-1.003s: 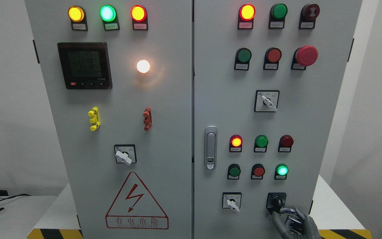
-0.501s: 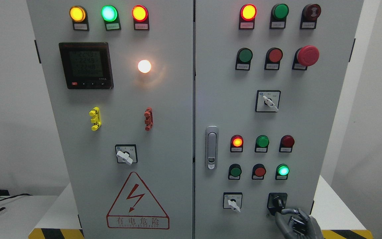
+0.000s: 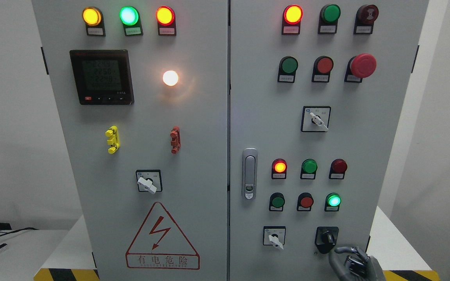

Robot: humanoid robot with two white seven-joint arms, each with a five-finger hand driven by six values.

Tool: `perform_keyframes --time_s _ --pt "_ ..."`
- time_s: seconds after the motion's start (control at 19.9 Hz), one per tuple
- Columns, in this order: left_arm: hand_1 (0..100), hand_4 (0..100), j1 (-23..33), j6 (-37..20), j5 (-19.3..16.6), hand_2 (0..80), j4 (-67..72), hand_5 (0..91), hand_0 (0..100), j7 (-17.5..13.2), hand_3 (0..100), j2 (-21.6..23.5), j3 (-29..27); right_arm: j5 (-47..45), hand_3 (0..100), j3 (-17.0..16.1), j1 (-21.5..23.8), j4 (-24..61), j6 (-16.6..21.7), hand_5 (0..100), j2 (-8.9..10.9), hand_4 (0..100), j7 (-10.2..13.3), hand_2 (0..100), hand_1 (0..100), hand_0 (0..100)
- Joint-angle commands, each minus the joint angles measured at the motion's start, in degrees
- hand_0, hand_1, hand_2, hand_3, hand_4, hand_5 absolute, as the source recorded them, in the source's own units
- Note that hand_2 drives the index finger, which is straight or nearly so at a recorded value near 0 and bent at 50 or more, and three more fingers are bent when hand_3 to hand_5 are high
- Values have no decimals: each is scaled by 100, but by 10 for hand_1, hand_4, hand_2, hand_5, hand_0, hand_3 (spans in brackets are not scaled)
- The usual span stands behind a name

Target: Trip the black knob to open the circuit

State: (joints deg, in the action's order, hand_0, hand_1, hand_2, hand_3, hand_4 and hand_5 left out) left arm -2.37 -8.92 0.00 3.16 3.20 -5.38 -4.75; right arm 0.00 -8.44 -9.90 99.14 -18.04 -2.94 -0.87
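Presently right hand (image 3: 353, 263), fingers (image 3: 342, 249) loosely curled and empty, sits at 4 o'clock of small black rotary knob (image 3: 327, 237); it is drawing away from the knob.

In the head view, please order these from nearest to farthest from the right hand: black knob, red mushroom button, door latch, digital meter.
From the right hand, at the lower right:
1. Black knob, just above-left of the hand.
2. Door latch, at the right door's left edge.
3. Red mushroom button, upper right.
4. Digital meter, upper left door.
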Motion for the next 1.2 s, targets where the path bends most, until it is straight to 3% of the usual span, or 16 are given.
perform_keyframes --time_s 0.0,0.2,0.35,0.6,0.7,0.9,1.15 --pt "389 0 0 -5 -176 0 0 0 120 -4 0 2 0 18 1000 -351 295 500 -24 880 -22 919 -202 567 729 461" --pt "389 0 0 -5 -176 0 0 0 120 -4 0 2 0 -70 983 -509 690 887 -32 850 -31 885 -229 599 591 426" --pt "389 0 0 -5 -176 0 0 0 120 -4 0 -7 0 -683 884 -684 1225 1308 -41 789 30 813 -281 599 412 373" --pt "389 0 0 -5 -176 0 0 0 120 -4 0 -7 0 -923 699 -1097 1991 1933 -41 629 39 661 -861 490 218 182" --pt "389 0 0 -5 -176 0 0 0 120 -4 0 2 0 -932 610 -1265 2106 2038 -32 540 22 581 -1028 427 171 111" --pt "389 0 0 -5 -176 0 0 0 120 -4 0 2 0 -992 510 -1511 2150 2056 -15 453 13 490 -1266 357 91 37" --pt "389 0 0 -5 -176 0 0 0 120 -4 0 2 0 -1318 430 -1670 2159 2056 -50 378 39 387 -1301 298 19 0"
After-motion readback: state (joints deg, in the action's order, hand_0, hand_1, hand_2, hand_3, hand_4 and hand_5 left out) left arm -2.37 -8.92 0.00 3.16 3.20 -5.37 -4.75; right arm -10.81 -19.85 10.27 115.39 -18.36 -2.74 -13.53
